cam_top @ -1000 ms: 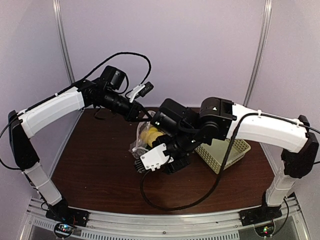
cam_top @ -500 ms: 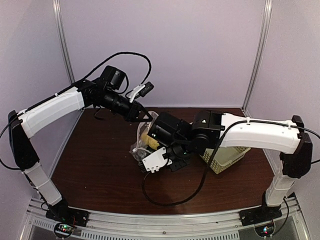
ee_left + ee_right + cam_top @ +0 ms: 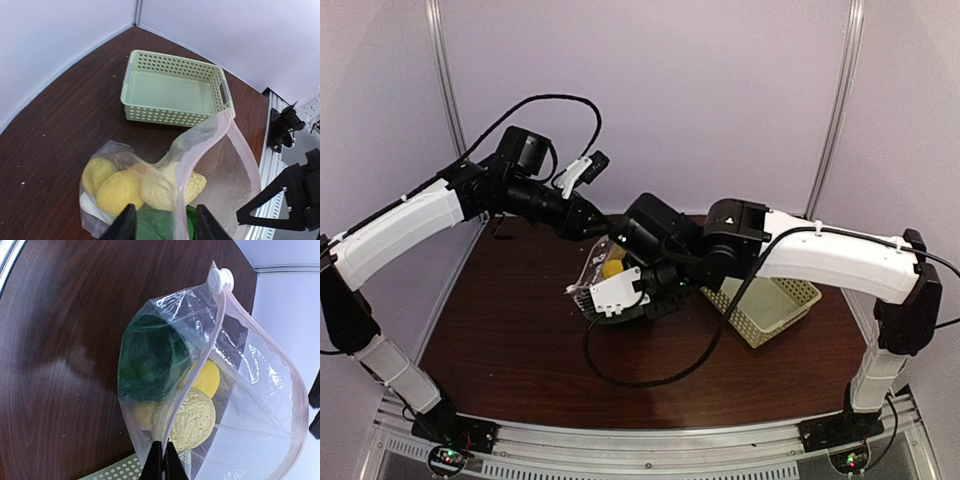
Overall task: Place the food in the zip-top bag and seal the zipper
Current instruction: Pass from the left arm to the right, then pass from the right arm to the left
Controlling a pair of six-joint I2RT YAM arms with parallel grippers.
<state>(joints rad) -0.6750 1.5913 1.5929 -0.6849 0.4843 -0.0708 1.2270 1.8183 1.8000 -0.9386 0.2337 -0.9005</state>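
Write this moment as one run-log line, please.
food: inside zip-top bag | zipper: unsealed, mouth open | right gripper: shut on zip-top bag rim | left gripper: open

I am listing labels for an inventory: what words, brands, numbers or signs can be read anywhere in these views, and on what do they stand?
None can be read in any view.
The zip-top bag is clear and shows no print, its white slider is blank, the green basket bears only rows of holes, and the right arm shows a plain white shell.
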